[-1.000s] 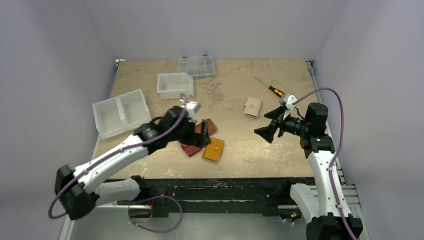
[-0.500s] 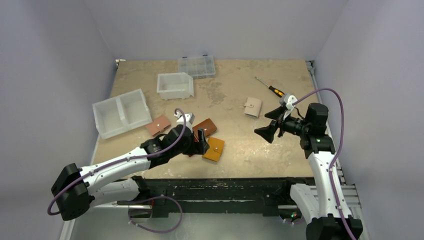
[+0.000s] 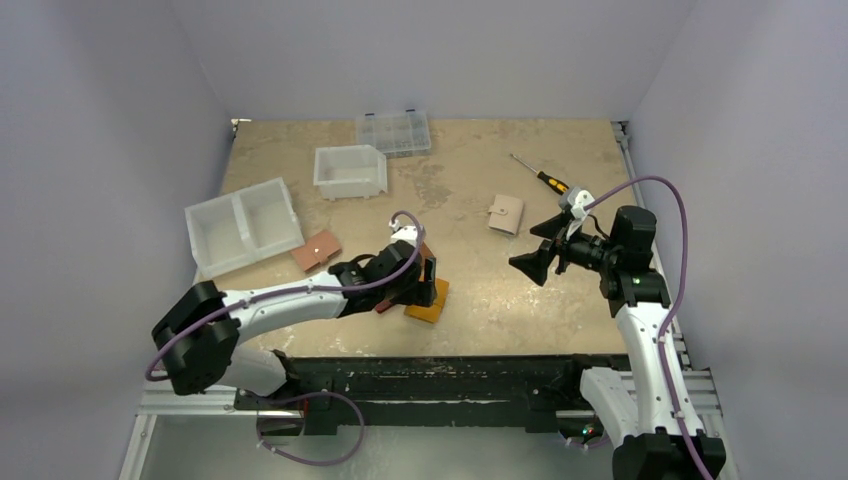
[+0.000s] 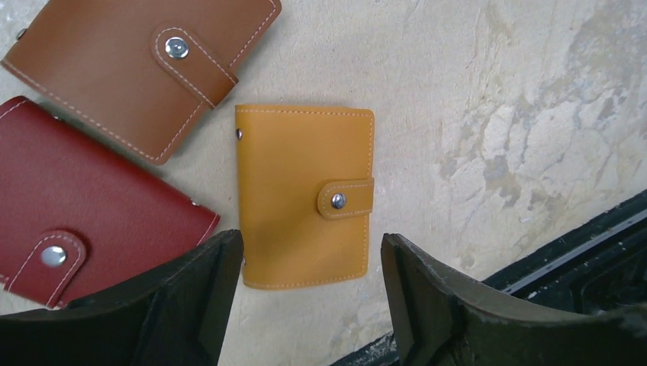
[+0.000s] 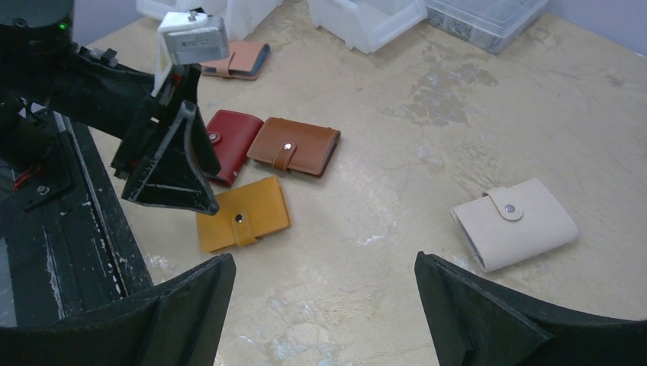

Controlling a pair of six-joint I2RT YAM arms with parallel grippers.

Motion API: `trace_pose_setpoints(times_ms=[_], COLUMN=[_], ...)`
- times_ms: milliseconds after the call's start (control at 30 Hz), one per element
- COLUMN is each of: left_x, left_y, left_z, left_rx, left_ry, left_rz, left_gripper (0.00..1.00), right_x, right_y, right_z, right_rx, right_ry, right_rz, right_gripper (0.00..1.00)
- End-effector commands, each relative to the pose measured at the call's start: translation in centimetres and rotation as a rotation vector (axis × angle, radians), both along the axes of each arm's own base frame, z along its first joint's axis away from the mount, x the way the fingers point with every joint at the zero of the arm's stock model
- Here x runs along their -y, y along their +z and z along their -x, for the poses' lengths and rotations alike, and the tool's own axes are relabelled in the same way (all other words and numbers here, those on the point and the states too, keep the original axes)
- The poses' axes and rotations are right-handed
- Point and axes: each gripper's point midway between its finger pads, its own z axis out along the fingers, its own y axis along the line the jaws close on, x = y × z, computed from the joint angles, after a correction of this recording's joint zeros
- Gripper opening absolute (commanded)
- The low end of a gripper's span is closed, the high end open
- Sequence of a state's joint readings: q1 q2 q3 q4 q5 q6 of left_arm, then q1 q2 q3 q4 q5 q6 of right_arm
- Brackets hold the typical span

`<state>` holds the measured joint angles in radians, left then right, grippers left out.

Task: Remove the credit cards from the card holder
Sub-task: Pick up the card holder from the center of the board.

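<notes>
Left gripper (image 4: 309, 242) hangs over the snapped-shut mustard card holder (image 4: 294, 175), jaws apart on either side of its end, holding nothing; right gripper (image 5: 324, 263) gapes wide, empty

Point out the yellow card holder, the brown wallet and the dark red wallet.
yellow card holder (image 4: 294, 183): left wrist view, middle of its closed front.
brown wallet (image 4: 114, 72): left wrist view, front face beside the tab.
dark red wallet (image 4: 99, 194): left wrist view, middle of its front.
</notes>
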<state>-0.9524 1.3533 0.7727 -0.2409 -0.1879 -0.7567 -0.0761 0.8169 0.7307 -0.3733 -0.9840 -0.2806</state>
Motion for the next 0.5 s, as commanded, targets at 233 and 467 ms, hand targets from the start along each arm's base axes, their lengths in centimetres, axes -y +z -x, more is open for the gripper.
trace_pose_setpoints(times_ms=[233, 467], left_x=[0.8, 0.5], left_y=[-1.8, -3.8], left_z=[-2.7, -2.4], left_rx=[-0.010, -0.077], left_ry=[-0.051, -0.046], left_rz=[0.001, 0.044], left_gripper=[0.55, 0.52], right_x=[-0.2, -0.2], right_y=[0.5, 0.5], right_z=[-0.2, -0.2], right_rx=[0.027, 0.032], right_ry=[0.003, 0.001], right_rz=[0.007, 0.010], right_gripper=[0.99, 0.99])
